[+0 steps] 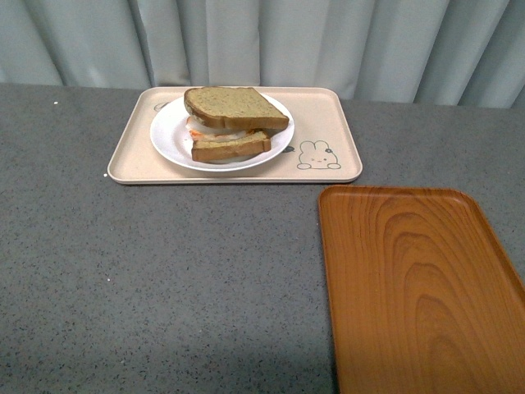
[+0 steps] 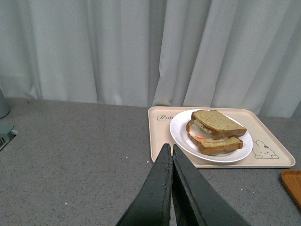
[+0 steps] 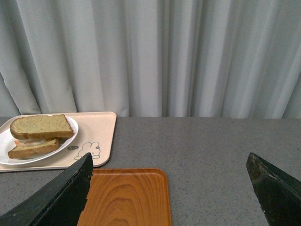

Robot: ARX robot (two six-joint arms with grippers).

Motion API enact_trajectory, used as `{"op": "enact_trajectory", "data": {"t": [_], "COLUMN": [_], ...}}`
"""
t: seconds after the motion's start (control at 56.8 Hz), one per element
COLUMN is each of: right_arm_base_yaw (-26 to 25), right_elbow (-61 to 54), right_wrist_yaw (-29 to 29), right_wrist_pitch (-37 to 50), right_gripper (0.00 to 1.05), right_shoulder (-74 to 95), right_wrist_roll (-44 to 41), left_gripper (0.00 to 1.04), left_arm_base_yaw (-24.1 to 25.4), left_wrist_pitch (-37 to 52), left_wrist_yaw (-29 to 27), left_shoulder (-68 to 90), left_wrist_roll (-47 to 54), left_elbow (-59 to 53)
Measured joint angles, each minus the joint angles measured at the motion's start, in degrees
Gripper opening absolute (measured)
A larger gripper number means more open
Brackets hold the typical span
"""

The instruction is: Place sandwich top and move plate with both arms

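Desk [image 1: 164, 279] surface, grey and speckled, carries two trays in the front view: one beige rabbit-print tray [image 1: 328, 123] toward the curtain [image 1: 262, 41] and one orange wood-grain tray [image 1: 418, 287] nearer the camera on the right, the two close but apart. The beige tray holds one white plate [image 1: 168, 135], and on the plate lie two bread slices stacked as a sandwich: the sandwich top [image 1: 234, 107] rests tilted over the lower slice [image 1: 231, 148], with white and orange filling showing between them. The orange tray holds nothing, and neither arm appears in this view. The left wrist view shows the same single plate [image 2: 181, 136] on the beige tray [image 2: 273, 141], the sandwich top [image 2: 218, 123] leaning on the lower slice [image 2: 221, 145], and a corner of the orange tray [image 2: 292, 181] at the edge; the left gripper [image 2: 170, 150] has its two fingers pressed together, holding nothing, above the bare desk [image 2: 70, 165] beside the beige tray. The right wrist view shows the plate [image 3: 70, 125] partly cut off, so its far rim cannot be judged, with the sandwich top [image 3: 41, 126] upon it; the right gripper [image 3: 169, 165] stands wide apart and empty over the orange tray [image 3: 127, 195].
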Motion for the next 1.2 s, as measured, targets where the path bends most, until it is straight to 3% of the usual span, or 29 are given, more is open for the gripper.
{"op": "enact_trajectory", "data": {"t": [0.633, 0.756, 0.932, 1.196], "right_arm_base_yaw": [0.0, 0.0, 0.0, 0.0], "right_elbow": [0.0, 0.0, 0.0, 0.0], "right_wrist_yaw": [0.0, 0.0, 0.0, 0.0], "right_wrist_pitch": [0.0, 0.0, 0.0, 0.0], "right_gripper": [0.96, 0.96, 0.96, 0.96], "right_shoulder": [0.0, 0.0, 0.0, 0.0], "right_wrist_roll": [0.0, 0.0, 0.0, 0.0], "left_gripper": [0.04, 0.04, 0.04, 0.48], "left_arm_base_yaw": [0.0, 0.0, 0.0, 0.0], "left_wrist_pitch": [-10.6, -20.3, -20.7, -20.7], "left_wrist_yaw": [0.0, 0.0, 0.0, 0.0], "left_shoulder": [-10.6, -19.3, -20.3, -20.4], "left_wrist_roll": [0.0, 0.0, 0.0, 0.0], "left_elbow": [0.0, 0.0, 0.0, 0.0]}}
